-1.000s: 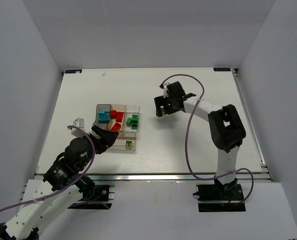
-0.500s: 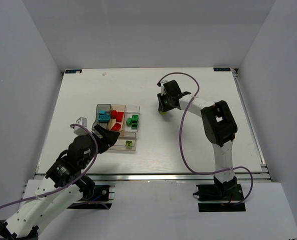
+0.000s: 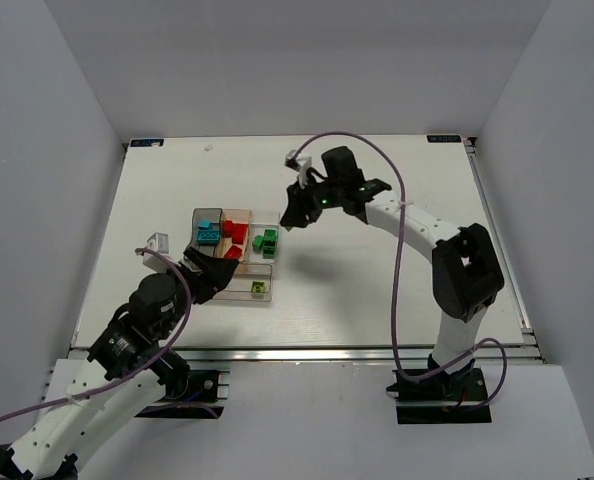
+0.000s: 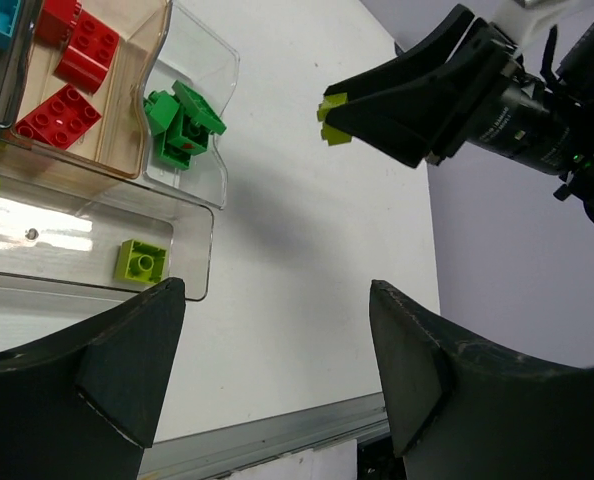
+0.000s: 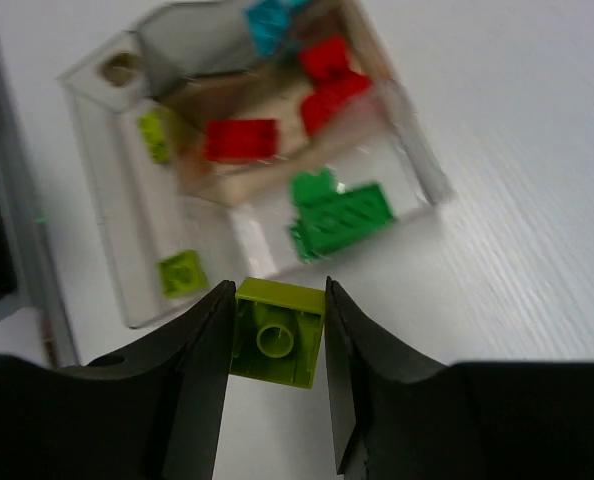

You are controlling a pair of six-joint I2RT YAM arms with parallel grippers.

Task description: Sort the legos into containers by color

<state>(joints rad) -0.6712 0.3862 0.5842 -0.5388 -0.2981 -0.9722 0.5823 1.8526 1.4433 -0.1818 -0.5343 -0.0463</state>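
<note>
Lime brick (image 5: 275, 342) sits squarely between the right jaws — pinched.

Robot lab, white-walled test table (image 3: 327, 290)

Bright, even light; soft shadows; glare on the containers (image 4: 67, 225); the right wrist view's background blurred.
</note>
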